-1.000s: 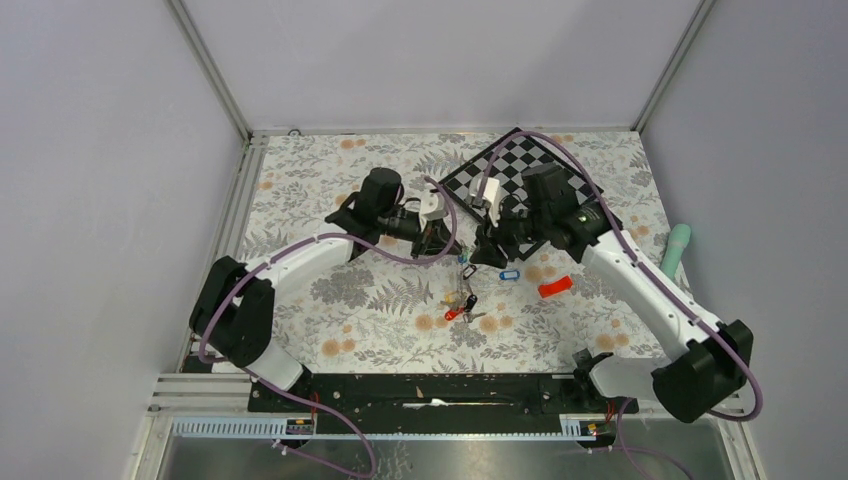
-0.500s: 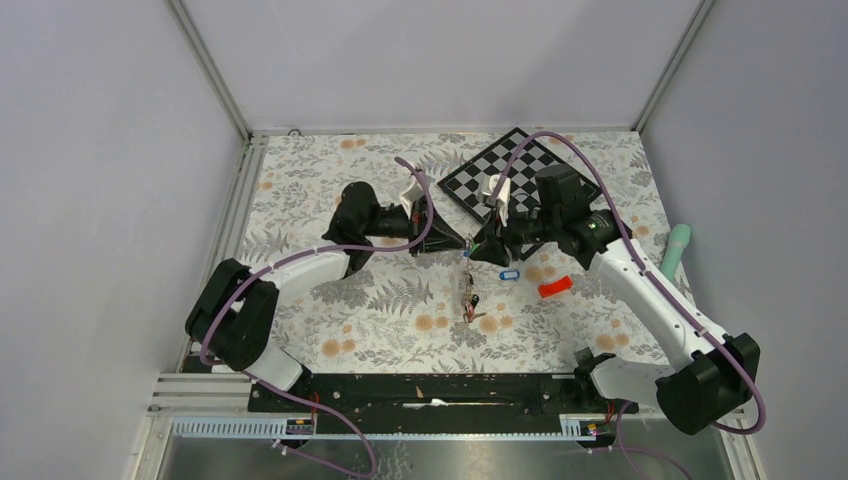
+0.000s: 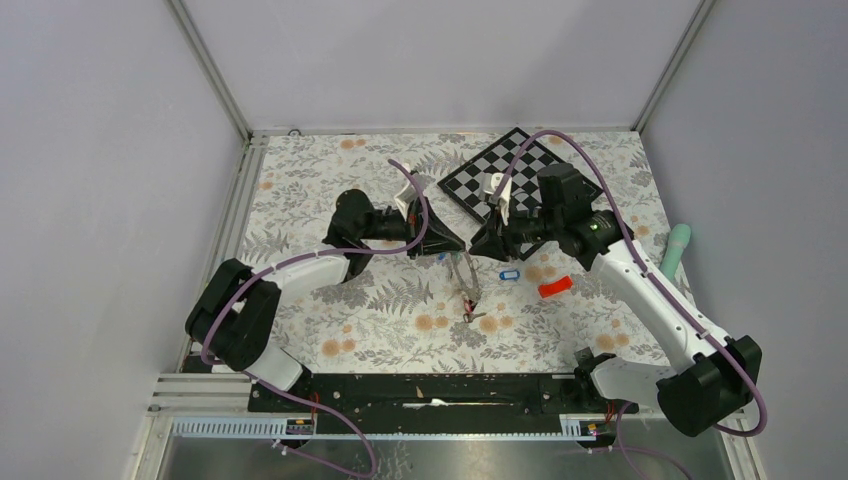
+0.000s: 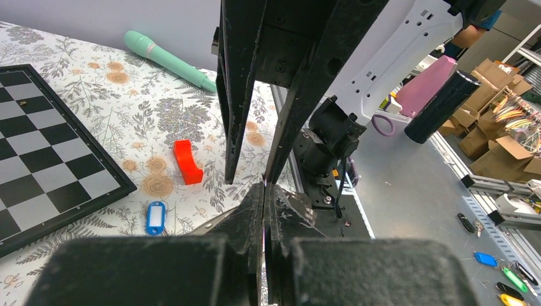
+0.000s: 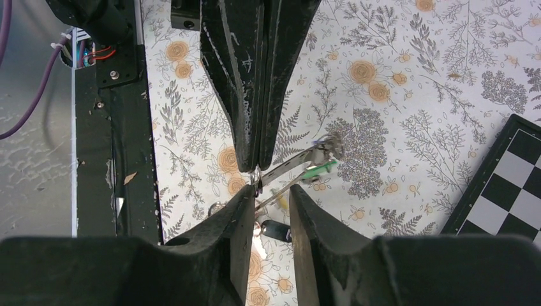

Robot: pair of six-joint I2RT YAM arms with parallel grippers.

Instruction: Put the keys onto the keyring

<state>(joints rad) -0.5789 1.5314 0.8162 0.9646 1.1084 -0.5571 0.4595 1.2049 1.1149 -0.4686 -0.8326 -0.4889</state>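
Slippage of the hanging bunch is judged the chief hazard. At the centre of the top view the left tool (image 3: 455, 246) and the right tool (image 3: 476, 245) are set tip to tip above the bench (image 3: 330, 200). The keys (image 3: 468, 298) are strung downward from the meeting point, the lowest of them seeming to reach the floral surface. In the right wrist view the left tool is seen pressed shut, with bright metal at its tip — what exactly is pinched cannot be told. The right tool is set narrow, a slim gap being shown between its fingers (image 5: 239, 223), through which metal shafts and a green-tagged key (image 5: 317, 169) are seen; nothing is visibly clamped by it. The keyring cannot be told apart from the rest of the metal at this size. One blue-tagged key (image 3: 509, 274) lies by itself on the bench, just right of centre, between the right tool and the red block (image 3: 554, 288), so the task is judged unfinished. Should the left pinch be loosened, or the tools be pulled apart unevenly, the bunch could be dropped and the keys scattered. With the tips so close, a small misalignment could cause a collision, or a key shaft could be caught and bent in the narrow gap. When the loose key is fetched, the red block and the chequered board (image 3: 500, 180) — both near — could be nudged.
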